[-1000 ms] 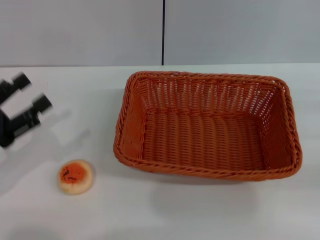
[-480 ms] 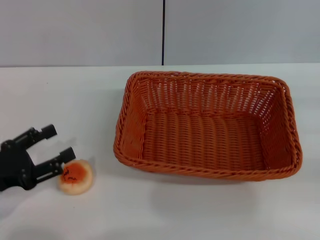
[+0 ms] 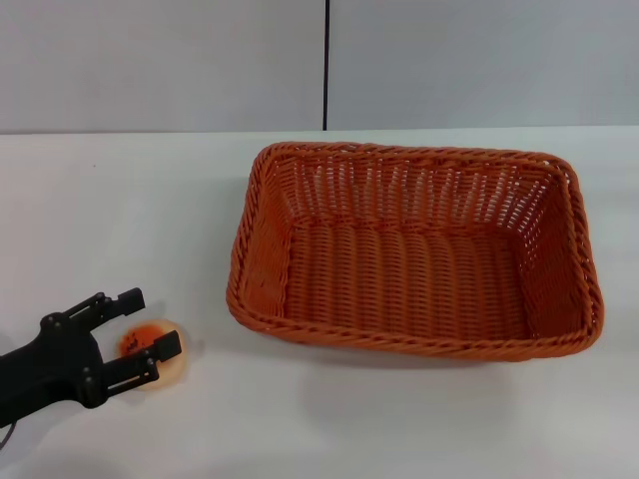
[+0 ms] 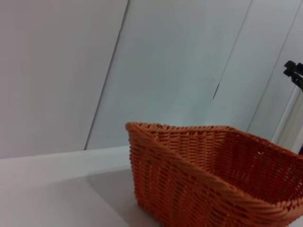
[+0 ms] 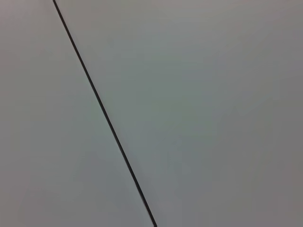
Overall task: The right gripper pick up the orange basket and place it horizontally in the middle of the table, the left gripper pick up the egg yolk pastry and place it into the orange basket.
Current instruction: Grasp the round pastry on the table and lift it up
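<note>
Egg yolk pastry (image 3: 158, 351) is sitting on the table (image 3: 120, 220), front left, orange speckled face up, well apart from the orange basket (image 3: 414, 249). I'm reaching for it with my left gripper (image 3: 143, 332): fingers spread, one fingertip (image 3: 130, 298) on the far side of the bun, the other across its middle in the head view. Can't tell whether either is touching it yet. Nothing pinched.

Basket is sitting lengthwise across the middle of the table, open side up, nothing inside, so the pastry still has to go in.

Step in hand, as I judge it: grasping the pastry. To do it well I'm wanting the bun centred between both fingers before closing, low enough to catch its sides rather than skating over the top. Soft pastry, so closing gently, just enough to hold. Then lifting straight up, clearing the braided rim, and lowering into the basket before letting go, not dropping from height.

Right gripper isn't showing in the head view; its wrist camera is showing only a plain wall with a dark seam (image 5: 104, 118).

Writing, brands, labels: none visible anywhere.
</note>
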`<move>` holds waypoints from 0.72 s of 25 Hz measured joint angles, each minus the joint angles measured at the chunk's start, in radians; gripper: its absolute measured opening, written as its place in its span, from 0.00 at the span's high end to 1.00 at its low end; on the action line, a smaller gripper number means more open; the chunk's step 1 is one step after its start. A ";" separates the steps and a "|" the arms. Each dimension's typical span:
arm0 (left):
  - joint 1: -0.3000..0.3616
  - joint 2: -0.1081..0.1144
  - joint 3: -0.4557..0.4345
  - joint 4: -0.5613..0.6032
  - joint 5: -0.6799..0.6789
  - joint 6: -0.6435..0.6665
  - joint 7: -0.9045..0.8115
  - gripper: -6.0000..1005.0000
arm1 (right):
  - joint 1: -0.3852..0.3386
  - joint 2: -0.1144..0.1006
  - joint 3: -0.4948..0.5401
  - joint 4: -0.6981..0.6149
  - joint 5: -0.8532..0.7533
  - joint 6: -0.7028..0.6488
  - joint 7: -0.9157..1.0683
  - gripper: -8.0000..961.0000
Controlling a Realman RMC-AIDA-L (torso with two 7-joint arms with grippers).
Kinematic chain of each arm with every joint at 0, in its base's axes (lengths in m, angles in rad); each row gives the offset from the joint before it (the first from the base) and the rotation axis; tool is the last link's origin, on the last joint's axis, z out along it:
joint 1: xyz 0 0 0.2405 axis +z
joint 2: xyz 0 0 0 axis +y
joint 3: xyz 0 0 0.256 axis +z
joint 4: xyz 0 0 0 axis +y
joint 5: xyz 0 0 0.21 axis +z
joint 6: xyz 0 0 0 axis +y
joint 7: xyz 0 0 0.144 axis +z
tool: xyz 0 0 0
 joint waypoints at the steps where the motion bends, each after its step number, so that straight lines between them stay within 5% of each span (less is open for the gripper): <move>1: -0.001 -0.001 0.001 0.000 0.004 -0.005 0.000 0.28 | 0.001 0.000 0.000 0.000 0.000 0.000 0.001 0.59; 18: 0.014 0.008 -0.003 -0.021 0.052 -0.077 -0.004 0.29 | 0.003 0.004 -0.005 0.009 -0.004 0.000 0.006 0.59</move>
